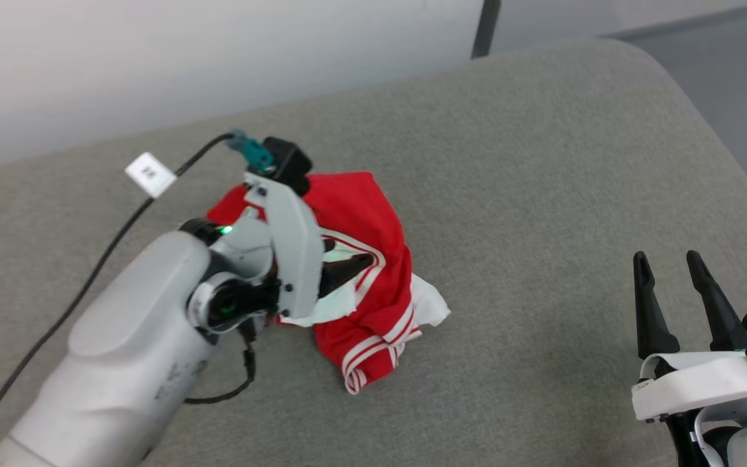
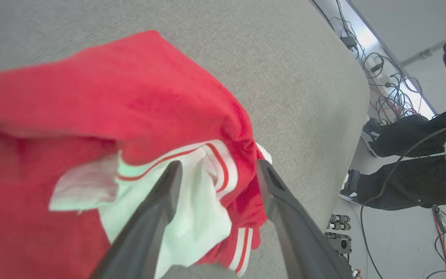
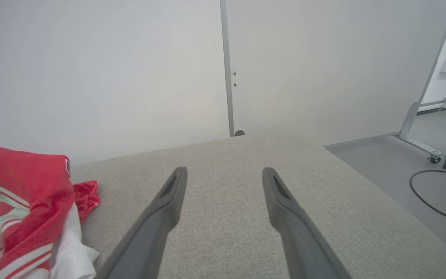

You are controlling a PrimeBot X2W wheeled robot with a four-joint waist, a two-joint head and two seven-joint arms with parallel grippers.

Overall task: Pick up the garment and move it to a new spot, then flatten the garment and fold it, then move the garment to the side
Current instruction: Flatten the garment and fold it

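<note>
Left tool stands wide open, fingers above a white sleeve fold of the shirt. The tips hover above the cloth and aren't clamped, so it looks like nothing is held. Right tool is also wide open and empty, parked at 4 o'clock in the head view, well apart from the shirt. Shirt lies in a crumpled heap on the gray table, just left of centre, at 9 o'clock from the right tool. Progress: early. Can't tell whether this heap is already the new spot. Flattening, folding and moving aside all look undone.
</note>
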